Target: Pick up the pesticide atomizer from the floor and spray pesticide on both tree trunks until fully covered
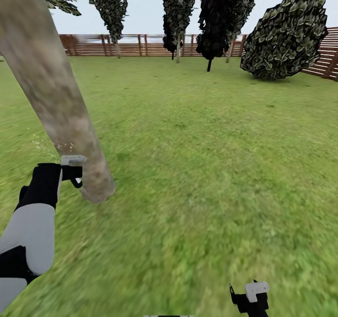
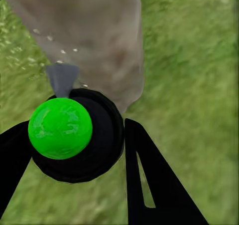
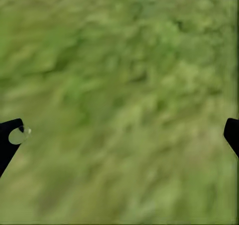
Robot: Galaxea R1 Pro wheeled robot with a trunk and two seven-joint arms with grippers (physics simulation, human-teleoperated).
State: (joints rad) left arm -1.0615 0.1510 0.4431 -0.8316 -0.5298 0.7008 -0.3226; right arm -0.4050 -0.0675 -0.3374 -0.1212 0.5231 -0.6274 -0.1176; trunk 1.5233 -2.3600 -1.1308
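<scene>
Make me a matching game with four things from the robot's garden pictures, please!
Things:
1. atomizer
2. tree trunk
3. right gripper
4. fence

Descriptions:
A. brown wooden slats at the far edge of the lawn
B. open over bare grass
C. bright green ball on a black round body, held between the left gripper's fingers
D. thick, pale grey-brown, leaning, right in front of the nozzle

Pairs: 1-C, 2-D, 3-B, 4-A

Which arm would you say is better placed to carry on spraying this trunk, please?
Left. The left gripper holds the atomizer, nozzle toward the tree trunk, with droplets near it. The right gripper hangs open over grass.
</scene>
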